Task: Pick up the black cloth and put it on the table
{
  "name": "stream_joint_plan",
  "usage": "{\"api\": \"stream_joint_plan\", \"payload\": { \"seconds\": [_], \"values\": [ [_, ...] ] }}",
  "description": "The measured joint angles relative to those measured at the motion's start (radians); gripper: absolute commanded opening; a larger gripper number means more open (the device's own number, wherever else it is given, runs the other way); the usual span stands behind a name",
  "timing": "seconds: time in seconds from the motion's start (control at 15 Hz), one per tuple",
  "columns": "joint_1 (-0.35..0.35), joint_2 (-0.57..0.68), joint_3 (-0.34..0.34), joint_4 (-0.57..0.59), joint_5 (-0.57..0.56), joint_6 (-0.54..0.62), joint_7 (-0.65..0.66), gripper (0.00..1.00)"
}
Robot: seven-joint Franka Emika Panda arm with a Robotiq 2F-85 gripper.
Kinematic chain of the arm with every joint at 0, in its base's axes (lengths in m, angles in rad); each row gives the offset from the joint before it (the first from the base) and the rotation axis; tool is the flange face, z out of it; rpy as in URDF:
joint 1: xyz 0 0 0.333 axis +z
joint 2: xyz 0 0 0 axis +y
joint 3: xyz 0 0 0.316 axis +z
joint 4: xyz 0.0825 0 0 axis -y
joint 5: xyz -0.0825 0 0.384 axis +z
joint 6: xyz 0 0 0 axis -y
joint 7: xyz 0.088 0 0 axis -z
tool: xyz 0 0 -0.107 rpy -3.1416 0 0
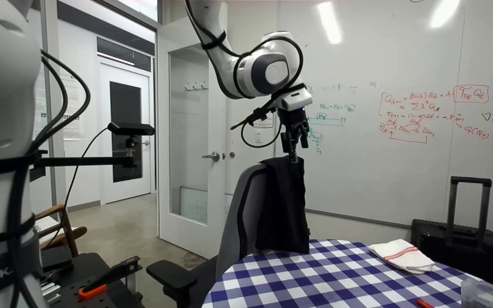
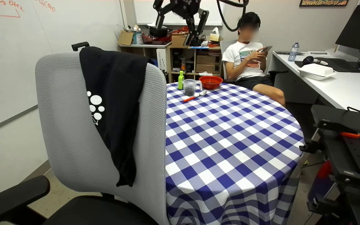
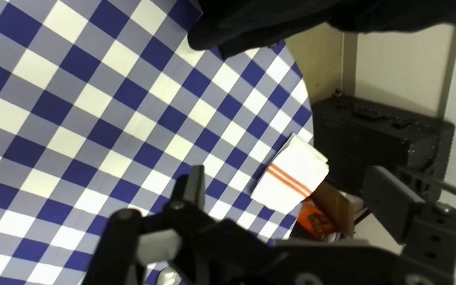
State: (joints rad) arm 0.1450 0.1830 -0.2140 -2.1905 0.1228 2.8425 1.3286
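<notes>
The black cloth (image 1: 283,209) hangs over the top of the grey chair back; in an exterior view its other side (image 2: 114,87) shows a white print. It also fills part of the top edge of the wrist view (image 3: 259,23). The table (image 2: 230,140) has a blue-and-white checkered cloth and stands right beside the chair; it also shows in the wrist view (image 3: 93,138). My gripper (image 1: 296,150) points down near the cloth's top edge in an exterior view. Its fingers are wide apart with nothing between them in the wrist view (image 3: 289,186). Whether a fingertip touches the cloth I cannot tell.
The grey office chair (image 2: 61,118) stands against the table. A folded white towel (image 1: 400,256) lies at the table edge by a black suitcase (image 1: 460,248). A red bowl (image 2: 210,82), cup (image 2: 189,87), green bottle (image 2: 180,80) and spoon (image 2: 195,96) stand on the table. A person (image 2: 245,53) sits behind.
</notes>
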Motion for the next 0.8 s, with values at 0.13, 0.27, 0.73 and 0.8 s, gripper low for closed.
{"api": "stream_joint_plan", "payload": {
  "seconds": [0.13,0.27,0.73,0.8],
  "values": [
    [0.089,0.032,-0.103,0.013,-0.072,-0.003,0.139,1.00],
    [0.159,0.050,-0.152,0.034,-0.151,-0.016,0.279,1.00],
    [0.262,0.054,-0.102,0.092,-0.342,-0.117,0.584,1.00],
    [0.252,0.054,-0.077,0.092,-0.360,-0.126,0.604,1.00]
  ]
}}
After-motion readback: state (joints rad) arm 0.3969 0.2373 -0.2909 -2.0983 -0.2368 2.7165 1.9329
